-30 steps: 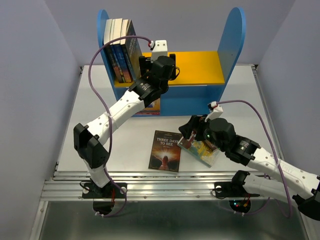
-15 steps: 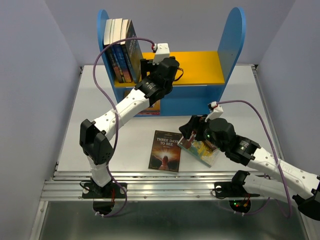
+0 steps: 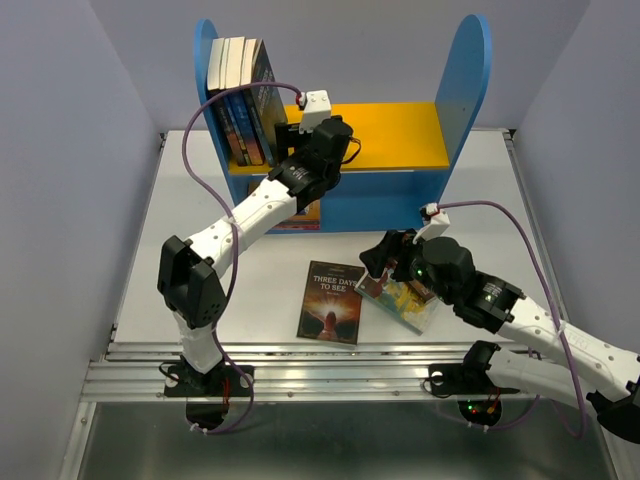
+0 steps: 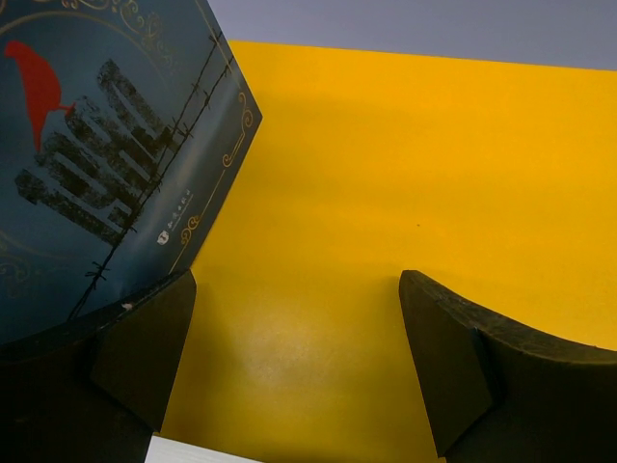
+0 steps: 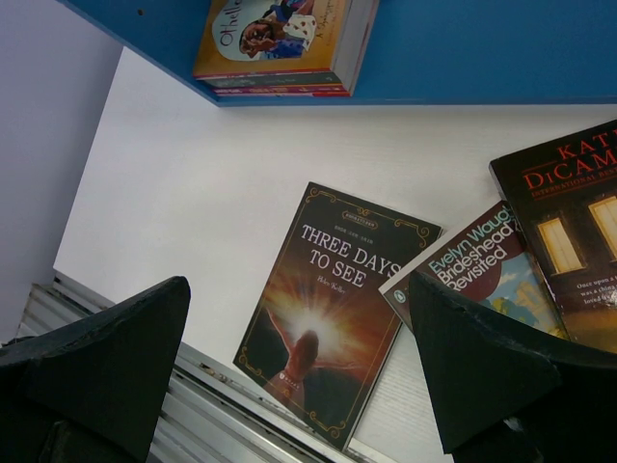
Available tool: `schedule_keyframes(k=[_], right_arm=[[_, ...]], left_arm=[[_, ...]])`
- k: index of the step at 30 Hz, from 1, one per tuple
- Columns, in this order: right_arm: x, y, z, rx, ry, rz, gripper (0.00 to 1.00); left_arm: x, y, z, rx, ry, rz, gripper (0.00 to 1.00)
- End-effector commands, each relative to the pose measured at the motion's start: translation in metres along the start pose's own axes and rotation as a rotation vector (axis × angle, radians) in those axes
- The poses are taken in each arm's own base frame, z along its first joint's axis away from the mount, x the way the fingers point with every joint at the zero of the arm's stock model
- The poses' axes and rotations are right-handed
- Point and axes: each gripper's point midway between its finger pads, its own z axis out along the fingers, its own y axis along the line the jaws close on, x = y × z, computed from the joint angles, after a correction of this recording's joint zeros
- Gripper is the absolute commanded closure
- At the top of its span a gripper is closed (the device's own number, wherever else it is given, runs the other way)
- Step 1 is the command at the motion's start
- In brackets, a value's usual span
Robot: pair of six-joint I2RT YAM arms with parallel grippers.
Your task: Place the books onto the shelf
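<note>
Nearest me, my right tool (image 5: 304,338) hangs with its jaws spread wide and nothing between them over the white tabletop (image 5: 222,164). It has hardly stirred in the last second. Directly under it lies the dark paperback "Three Days to See" (image 5: 333,309), flat and face up. Just past its right finger the light-blue and orange paperback (image 5: 477,275) lies against the dark red-brown paperback (image 5: 569,222), seemingly overlapped by it. Beyond the tool, a small stack of flat books (image 5: 280,48) sits in the lower compartment of the blue-sided shelf (image 3: 470,90). Farther still, my left tool (image 4: 299,328) has sunk a little and turned slightly while the elbow behind it swung inward. It too is spread wide and empty over the yellow upper board (image 4: 415,164). The blue-covered book (image 4: 96,145) leans just off its left finger, at the end of the row of upright books (image 3: 240,100); I cannot tell whether they touch. I judge that book delivered, which leaves three on the tabletop for the right arm.
</note>
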Motion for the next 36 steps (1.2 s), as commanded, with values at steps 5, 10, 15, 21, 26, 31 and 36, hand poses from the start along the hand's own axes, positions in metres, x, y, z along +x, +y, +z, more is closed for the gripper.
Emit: schedule_keyframes(k=[5,10,15,21,26,31,36], right_arm=[[-0.003,-0.004,0.001,0.019,-0.016,0.005,0.00],[-0.002,-0.004,0.002,0.020,-0.013,0.004,0.00],[-0.004,-0.004,0.001,0.018,-0.020,0.007,0.00],[-0.002,-0.004,0.002,0.019,-0.012,0.010,0.00],[-0.002,-0.003,0.001,0.016,-0.013,0.011,0.00],[-0.002,-0.004,0.001,0.015,-0.014,0.016,0.00],[-0.001,-0.004,0.002,0.021,-0.009,0.014,0.00]], left_arm=[[-0.023,0.017,-0.002,-0.022,-0.061,-0.101,0.01],[-0.021,0.024,0.002,-0.039,-0.065,-0.117,0.01],[-0.025,0.035,0.003,-0.069,-0.083,-0.125,0.01],[-0.030,0.039,0.003,-0.079,-0.099,-0.121,0.01],[-0.034,0.045,0.003,-0.095,-0.116,-0.124,0.01],[-0.036,0.047,0.004,-0.086,-0.118,-0.134,0.01],[-0.039,0.047,0.003,-0.083,-0.123,-0.157,0.01]])
